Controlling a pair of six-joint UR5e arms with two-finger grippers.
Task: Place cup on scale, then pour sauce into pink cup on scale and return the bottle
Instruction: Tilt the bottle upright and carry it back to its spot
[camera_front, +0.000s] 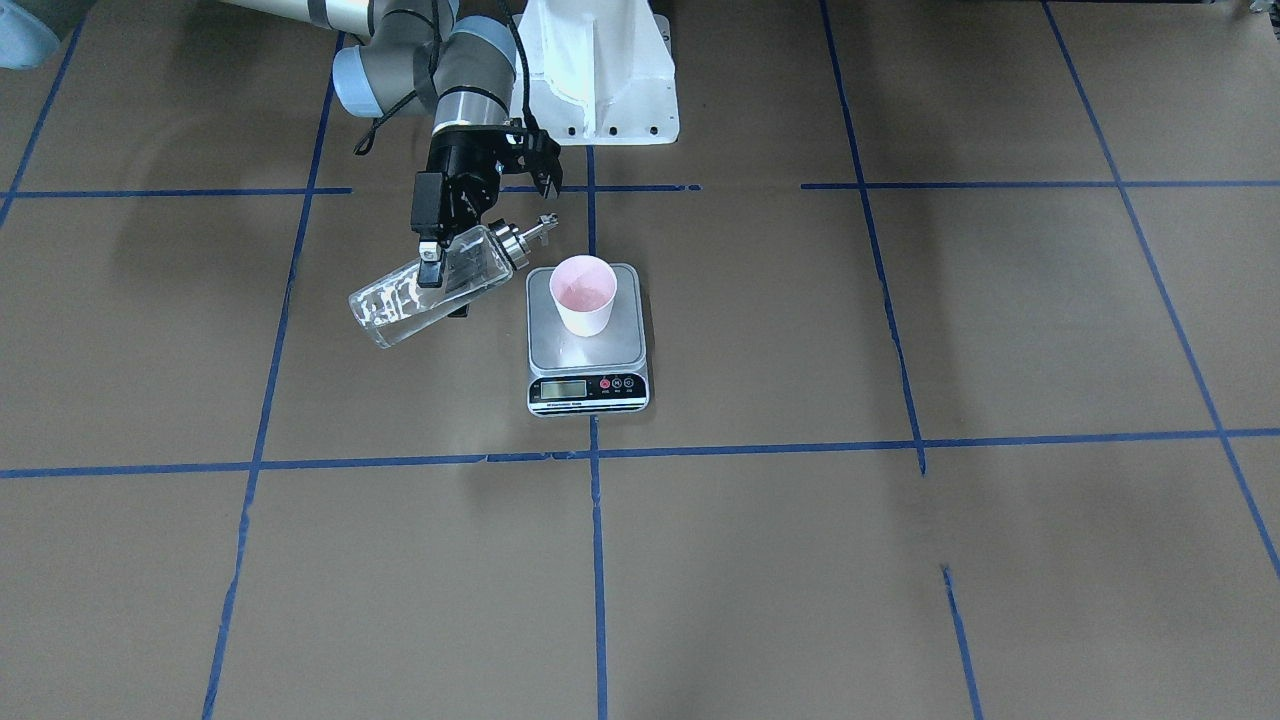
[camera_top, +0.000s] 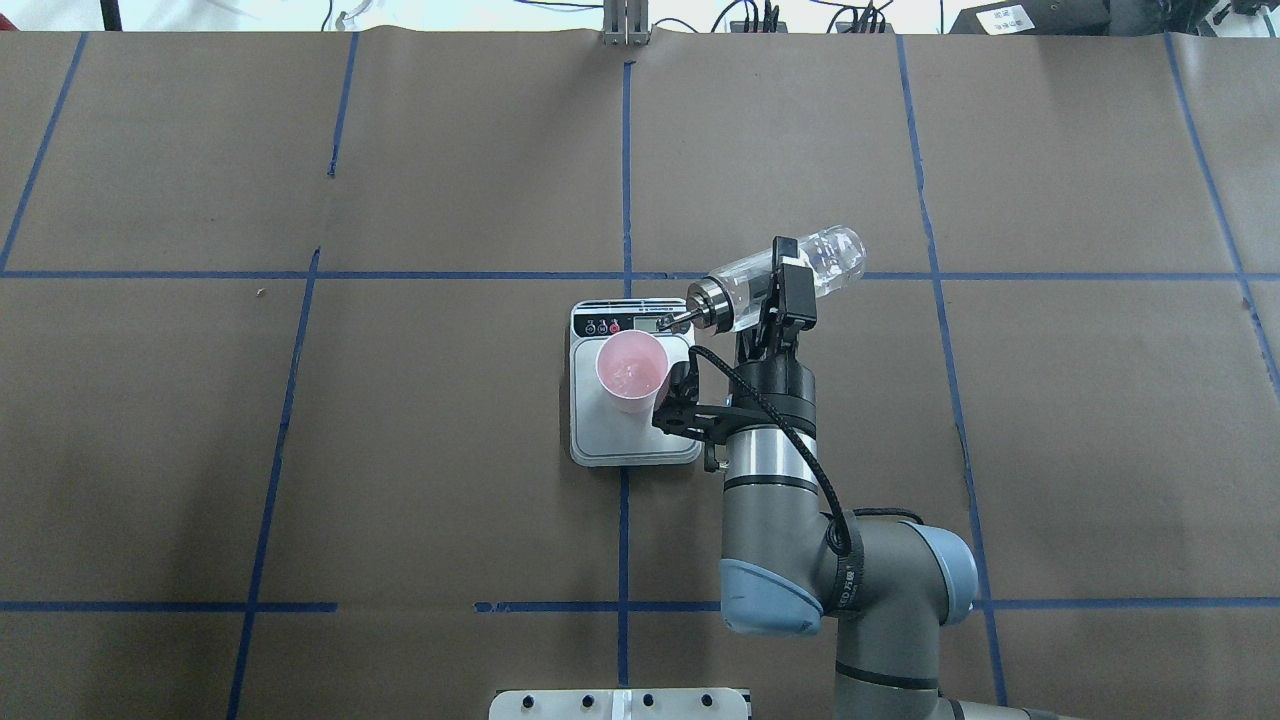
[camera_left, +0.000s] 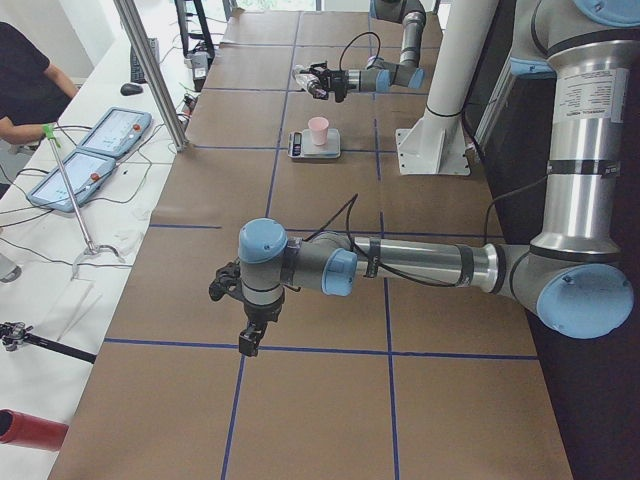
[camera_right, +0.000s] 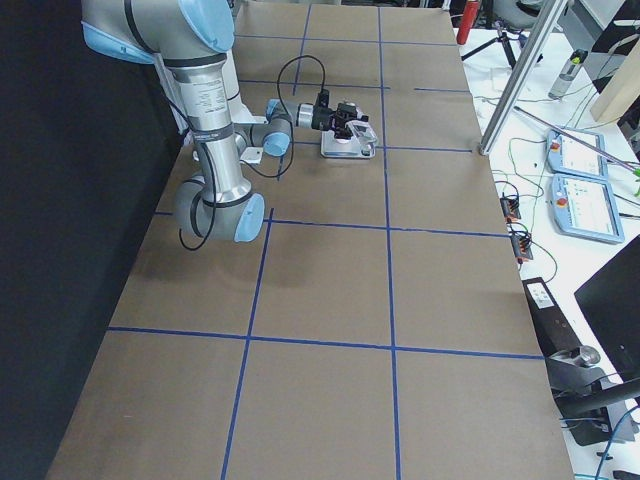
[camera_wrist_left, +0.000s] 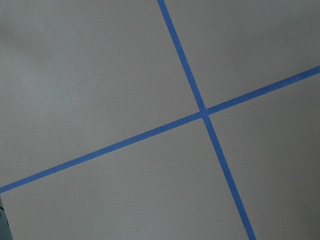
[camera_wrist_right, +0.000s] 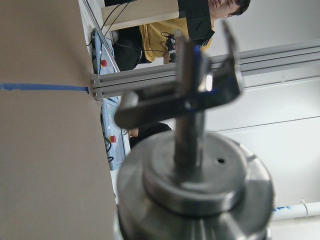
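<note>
The pink cup (camera_front: 583, 293) stands upright on the steel scale (camera_front: 622, 345), also in the overhead view (camera_top: 632, 370). My right gripper (camera_front: 445, 285) is shut on the clear glass bottle (camera_front: 400, 300), held tilted almost flat beside the scale. Its metal spout (camera_front: 543, 226) points at the cup's rim from just outside it (camera_top: 675, 320). No stream of sauce shows. The collar and spout fill the right wrist view (camera_wrist_right: 195, 180). My left gripper (camera_left: 250, 338) hangs over bare table far from the scale; I cannot tell if it is open.
The white robot base mount (camera_front: 600, 70) stands behind the scale. Blue tape lines grid the brown table. Operators and tablets (camera_left: 100, 150) sit past the far edge. The left wrist view shows only table and tape (camera_wrist_left: 202, 112).
</note>
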